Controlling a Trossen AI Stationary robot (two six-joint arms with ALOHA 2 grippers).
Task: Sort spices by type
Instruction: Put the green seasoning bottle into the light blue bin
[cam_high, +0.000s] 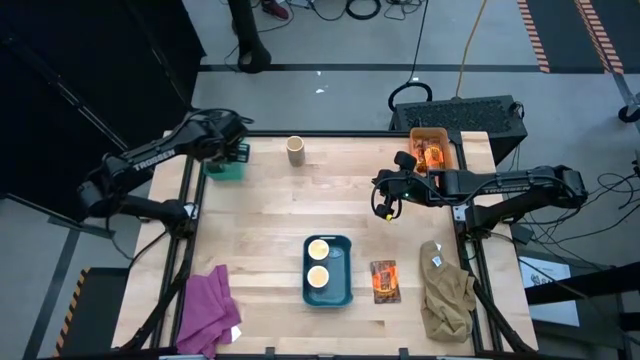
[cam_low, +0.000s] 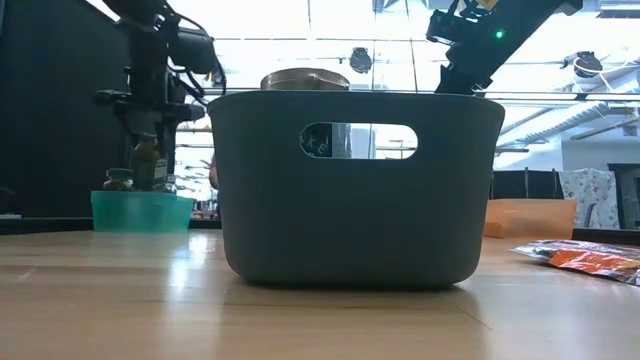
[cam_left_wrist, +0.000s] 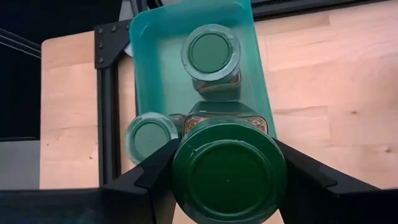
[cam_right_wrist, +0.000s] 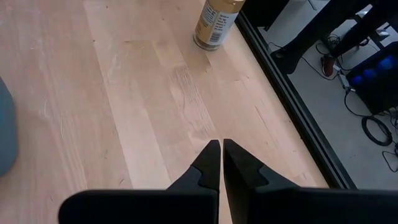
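Left gripper clamped on green jar above teal bin; risk of landing on jars beneath, toppling; right gripper closed, empty

The pale wooden surface lies bare across its middle, giving open passage between both arms. At twelve o'clock a lone cream-topped round jar stands. At six o'clock the dark blue plastic bin blocks the way, an orange-and-black flat packet just beside it. The small teal plastic tray at ten o'clock is crowded: two green-lidded jars fill it, with a third between the left end effector fingers.
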